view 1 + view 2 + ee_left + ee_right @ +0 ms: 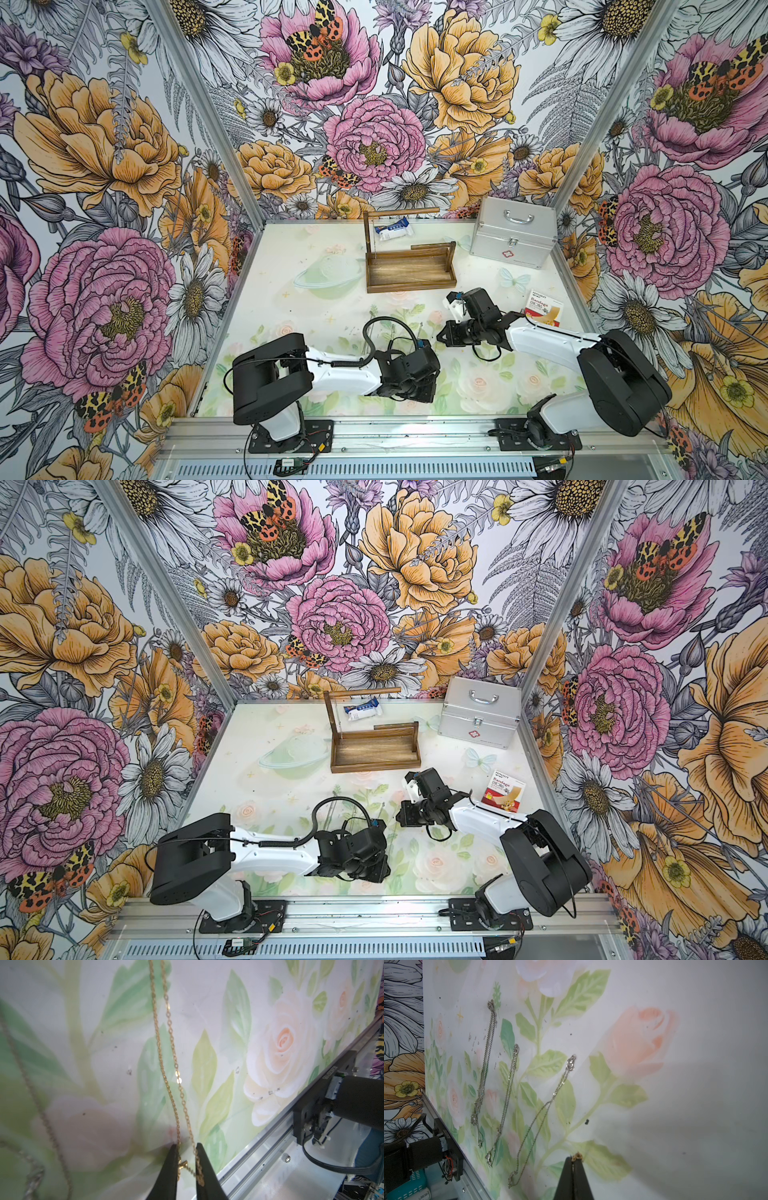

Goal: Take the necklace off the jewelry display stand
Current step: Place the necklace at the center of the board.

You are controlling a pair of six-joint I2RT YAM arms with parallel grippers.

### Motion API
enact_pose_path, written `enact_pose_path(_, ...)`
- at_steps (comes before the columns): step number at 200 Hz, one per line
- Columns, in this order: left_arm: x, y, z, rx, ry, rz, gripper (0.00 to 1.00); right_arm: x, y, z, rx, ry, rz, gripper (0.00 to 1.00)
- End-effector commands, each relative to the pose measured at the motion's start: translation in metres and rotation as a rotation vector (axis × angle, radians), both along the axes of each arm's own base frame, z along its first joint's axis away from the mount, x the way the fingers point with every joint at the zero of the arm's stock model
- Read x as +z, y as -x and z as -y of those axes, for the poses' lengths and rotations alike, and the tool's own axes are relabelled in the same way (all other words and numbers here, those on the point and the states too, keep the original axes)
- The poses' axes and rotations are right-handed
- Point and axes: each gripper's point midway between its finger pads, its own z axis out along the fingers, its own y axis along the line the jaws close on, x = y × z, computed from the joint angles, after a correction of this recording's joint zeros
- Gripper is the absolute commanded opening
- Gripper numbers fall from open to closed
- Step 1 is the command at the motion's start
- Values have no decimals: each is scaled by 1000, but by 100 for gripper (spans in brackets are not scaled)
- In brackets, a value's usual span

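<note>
Inside the barely parted left hand (186, 1145) lies the necklace (179, 1080).

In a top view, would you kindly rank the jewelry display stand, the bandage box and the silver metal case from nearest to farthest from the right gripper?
1. jewelry display stand, just beyond the right gripper, mid-table.
2. bandage box, by the right wall.
3. silver metal case, back right corner.

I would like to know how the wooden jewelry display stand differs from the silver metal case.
The brown wooden jewelry display stand is an open tray; the silver metal case is a closed box. The stand carries a post and rod, the case a handle and latch. Both have rectangular bases.
</note>
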Motion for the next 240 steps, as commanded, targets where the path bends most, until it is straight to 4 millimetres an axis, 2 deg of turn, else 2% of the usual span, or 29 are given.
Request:
enact_pose_path(1, -7, -2, -20, 5, -89, 38, 20, -2, -5, -4, 14, -3, 31, 0)
enact_pose_path(19, -3, -3, -20, 7, -84, 53, 24, -3, -5, -4, 13, -1, 28, 0)
enact_pose_path(49, 6, -3, -17, -3, -62, 81, 38, -4, -6, -4, 9, 2, 31, 0)
enact_pose_path(90, 16, -5, -15, -1, -38, 112, 39, -5, -7, -3, 6, 9, 33, 0)
enact_pose_path(123, 25, -2, -8, -37, -18, 134, 35, -4, -10, -3, 0, 13, 40, 0)
enact_pose_path(156, 25, -2, 2, -59, -17, 134, 19, -4, -15, -5, -2, 17, 40, 0)
enact_pose_path(240, 4, -7, 1, -48, -66, 94, 11, -11, -20, -7, 3, 35, 31, 0)
